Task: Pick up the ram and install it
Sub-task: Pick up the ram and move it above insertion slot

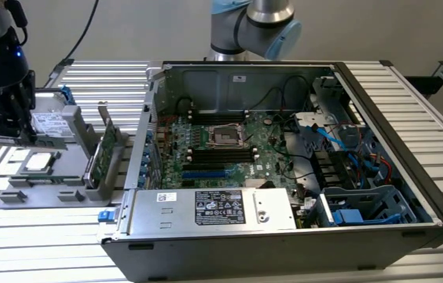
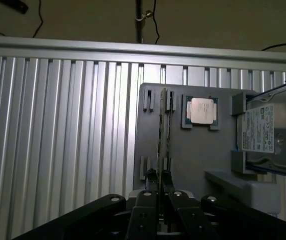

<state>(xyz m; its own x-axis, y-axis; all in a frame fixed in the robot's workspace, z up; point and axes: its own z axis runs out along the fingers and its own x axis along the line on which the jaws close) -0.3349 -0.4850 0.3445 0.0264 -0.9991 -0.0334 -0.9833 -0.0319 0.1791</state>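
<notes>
Up close, the gripper (image 2: 160,179) is pinched nearly closed on the ram (image 2: 163,130), held edge-on over the grey tray (image 2: 198,155). The pickup looks done. Farther off, the memory slots (image 1: 220,154) in the open computer case (image 1: 379,118) look unfilled, so installing remains.

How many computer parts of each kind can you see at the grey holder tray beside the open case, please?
Thin green ram stick, clamped in the hand: 1
Thin green ram stick, in the tray's slots: 1
Square silver-topped processor chip: 1
Silver boxy hard drive: 1
Green expansion card with metal bracket: 1
Total: 5
</notes>
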